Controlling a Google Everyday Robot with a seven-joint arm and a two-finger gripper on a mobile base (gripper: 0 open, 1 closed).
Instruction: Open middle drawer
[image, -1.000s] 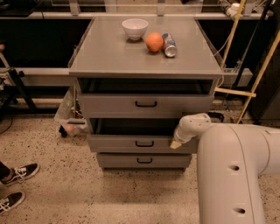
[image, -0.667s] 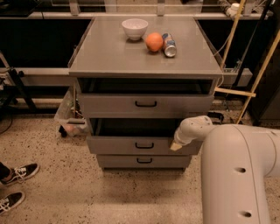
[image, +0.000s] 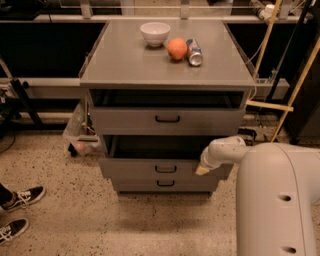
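The robot's pale hand (image: 204, 169) sits against the right end of the flat front of the wide, shallow grey middle drawer (image: 135, 168). Whether it is clenched or released cannot be told. The drawer stands pulled partway out, with its small black bar handle (image: 165, 169) left of the hand. Above the hand is the grey top drawer (image: 130, 120), also ajar, and just below it is the grey bottom drawer (image: 135, 184). Higher up, the grey desk (image: 125, 60) carries a white bowl (image: 155, 33), a round orange fruit (image: 177, 48) and a silver can (image: 194, 52) on its side.
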